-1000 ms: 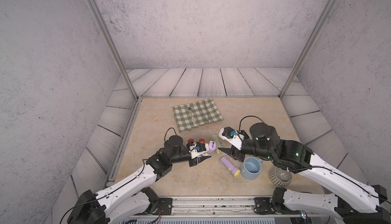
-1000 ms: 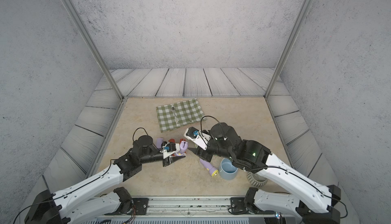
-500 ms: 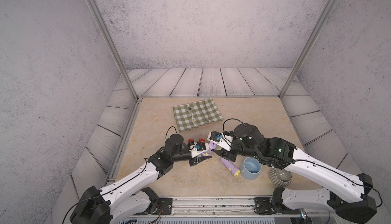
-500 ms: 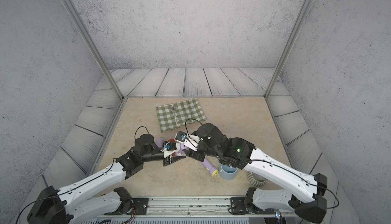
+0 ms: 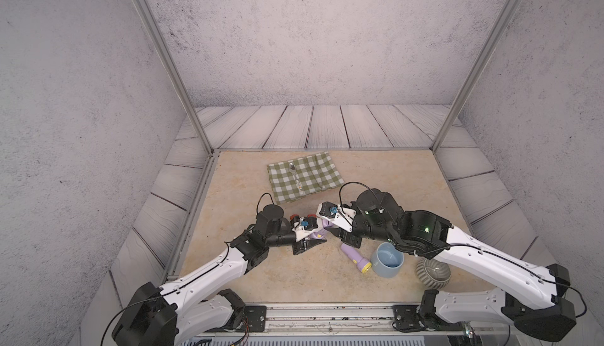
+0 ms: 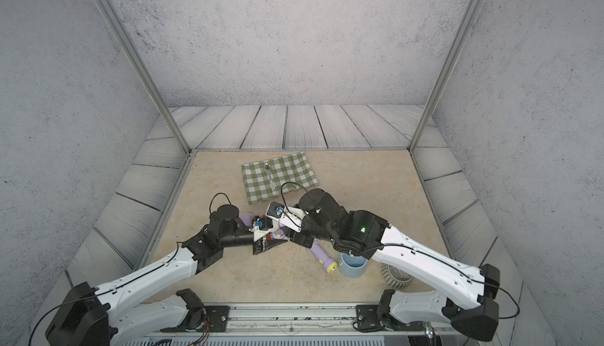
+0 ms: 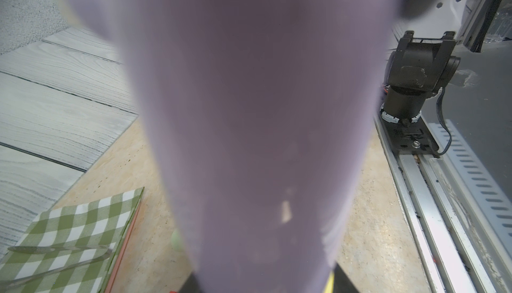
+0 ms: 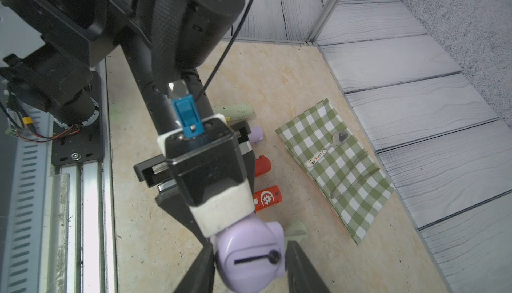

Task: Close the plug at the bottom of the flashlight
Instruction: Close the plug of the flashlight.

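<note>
left jaws: pinching flashlight (image 8: 249, 239) body, held above the surface (image 5: 287, 275)
right jaws: just swung in, narrowing, spread astride its bottom end
plug (image 8: 253, 259): now in my reach; not yet pressed shut, I judge

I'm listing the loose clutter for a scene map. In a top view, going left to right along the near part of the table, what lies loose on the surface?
In a top view: purple flashlight with the yellow end → blue cup → grey ribbed bowl.
</note>
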### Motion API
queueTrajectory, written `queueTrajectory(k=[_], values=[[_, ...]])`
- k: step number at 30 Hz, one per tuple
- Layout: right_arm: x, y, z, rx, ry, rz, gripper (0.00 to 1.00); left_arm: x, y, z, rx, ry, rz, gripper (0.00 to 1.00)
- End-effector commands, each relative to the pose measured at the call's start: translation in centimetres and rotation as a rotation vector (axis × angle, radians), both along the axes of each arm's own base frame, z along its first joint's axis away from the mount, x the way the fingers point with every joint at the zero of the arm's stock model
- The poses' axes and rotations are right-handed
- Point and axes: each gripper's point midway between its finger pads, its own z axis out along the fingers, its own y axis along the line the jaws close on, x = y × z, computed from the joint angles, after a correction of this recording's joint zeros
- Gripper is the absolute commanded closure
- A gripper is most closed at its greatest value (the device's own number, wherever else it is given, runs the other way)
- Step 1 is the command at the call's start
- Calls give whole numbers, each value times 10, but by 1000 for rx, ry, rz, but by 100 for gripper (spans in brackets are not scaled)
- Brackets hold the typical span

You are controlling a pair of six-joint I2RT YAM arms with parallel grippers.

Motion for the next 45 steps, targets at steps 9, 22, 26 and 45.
queueTrajectory(k=[9,22,26,45], values=[[0,7,2,-3,16,12,65,2,-4,22,-50,-27,-33,100],[-8,14,-12,-27,74,40,87,5,-1,28,-67,-32,-23,100],[-11,14,-12,-17,91,47,94,7,-1,26,-65,-24,-17,100],[-5,-25,50,250,23,-97,72,10,-2,33,-96,25,-6,100]])
